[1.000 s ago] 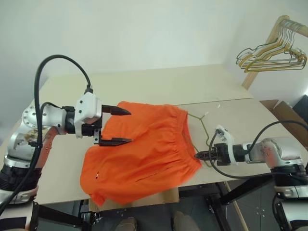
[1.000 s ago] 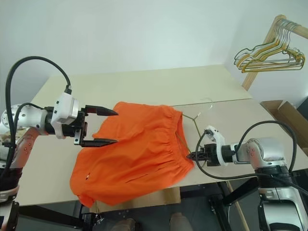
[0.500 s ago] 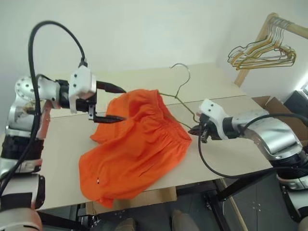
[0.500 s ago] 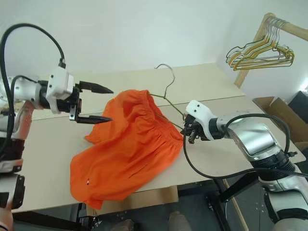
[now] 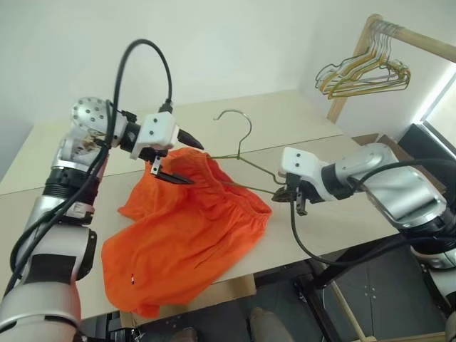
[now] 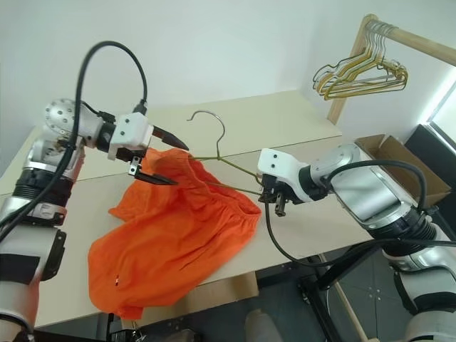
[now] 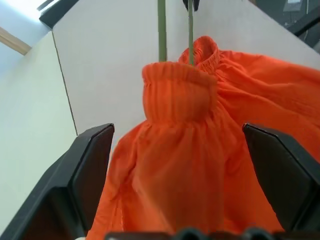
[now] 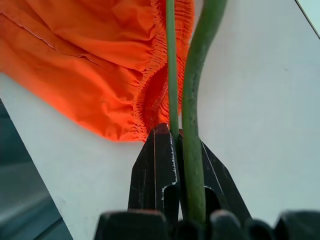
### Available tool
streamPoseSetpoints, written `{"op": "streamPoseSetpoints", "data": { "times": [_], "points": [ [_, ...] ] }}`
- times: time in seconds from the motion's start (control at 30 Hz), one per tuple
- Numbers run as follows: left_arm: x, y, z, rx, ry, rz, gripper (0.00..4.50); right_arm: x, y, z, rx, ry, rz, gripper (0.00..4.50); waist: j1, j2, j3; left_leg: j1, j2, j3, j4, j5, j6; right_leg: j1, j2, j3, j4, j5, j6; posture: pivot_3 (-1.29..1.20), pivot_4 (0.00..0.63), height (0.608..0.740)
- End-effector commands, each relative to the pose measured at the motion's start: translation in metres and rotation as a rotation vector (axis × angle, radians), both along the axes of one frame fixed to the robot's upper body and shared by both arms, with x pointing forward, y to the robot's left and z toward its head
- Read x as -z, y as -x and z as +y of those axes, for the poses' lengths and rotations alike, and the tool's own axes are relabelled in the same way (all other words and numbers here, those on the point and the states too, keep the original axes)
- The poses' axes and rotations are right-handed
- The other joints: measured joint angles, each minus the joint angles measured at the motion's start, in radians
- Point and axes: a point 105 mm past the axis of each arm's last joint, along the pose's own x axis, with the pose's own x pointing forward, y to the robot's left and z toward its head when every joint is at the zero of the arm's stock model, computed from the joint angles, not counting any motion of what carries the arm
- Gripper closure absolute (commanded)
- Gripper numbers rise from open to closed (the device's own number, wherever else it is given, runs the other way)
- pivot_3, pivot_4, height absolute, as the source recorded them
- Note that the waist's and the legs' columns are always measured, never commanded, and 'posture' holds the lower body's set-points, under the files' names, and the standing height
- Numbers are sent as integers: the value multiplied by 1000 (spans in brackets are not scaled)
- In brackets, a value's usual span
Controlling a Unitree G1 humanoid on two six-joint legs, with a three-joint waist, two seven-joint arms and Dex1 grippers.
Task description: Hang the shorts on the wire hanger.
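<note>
Right gripper [image 6: 276, 201] clamped on thin grey-green wire hanger [image 5: 242, 153]; left gripper [image 5: 184, 161] spread wide at bright orange shorts [image 5: 187, 235], draped toward table's [image 5: 285, 125] near edge. Soft, light; best pinched at gathered waistband.

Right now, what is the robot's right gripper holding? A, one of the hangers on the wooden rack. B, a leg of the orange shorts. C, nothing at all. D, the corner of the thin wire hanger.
D: the right gripper is shut on the wire hanger, whose far arm runs into the waistband of the shorts.
</note>
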Motion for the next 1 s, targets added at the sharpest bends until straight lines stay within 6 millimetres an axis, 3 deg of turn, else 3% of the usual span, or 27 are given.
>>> {"op": "streamPoseSetpoints", "data": {
  "times": [0.03,0.07,0.17,0.57,0.77,1.0],
  "points": [
    [1,-6,3,17,-108,-54,32,-15,0,4,-30,1,-51,4500,-12,0,0,0,0,0,0,0,0,0,0,0,0,0,0,-268,0,740],
    [4,-8,5,17,-143,-56,32,-15,0,4,-29,1,-46,4500,-18,0,0,0,0,0,0,0,0,0,0,0,0,0,0,-268,0,740],
    [12,-14,7,18,-213,-88,594,-16,1,3,-25,4,-39,4500,-29,0,0,0,0,-1,0,0,0,0,0,0,1,0,0,-279,0,740],
    [16,-18,3,33,-207,-97,4298,-19,0,3,-8,20,-39,4500,-59,0,0,-1,-1,-1,1,0,0,0,-2,0,1,-1,1,-289,0,740],
    [18,-18,2,14,-187,-72,4447,-22,-1,5,-32,54,-99,4500,-71,0,0,-1,-1,-2,1,0,0,0,-2,-1,1,-1,1,-289,0,740],
    [16,-18,2,-20,-128,-24,4500,-24,-2,-17,58,77,-124,2472,-75,0,0,-2,-1,-3,1,0,0,0,-2,-1,1,-1,1,-295,0,740]
  ]
}}
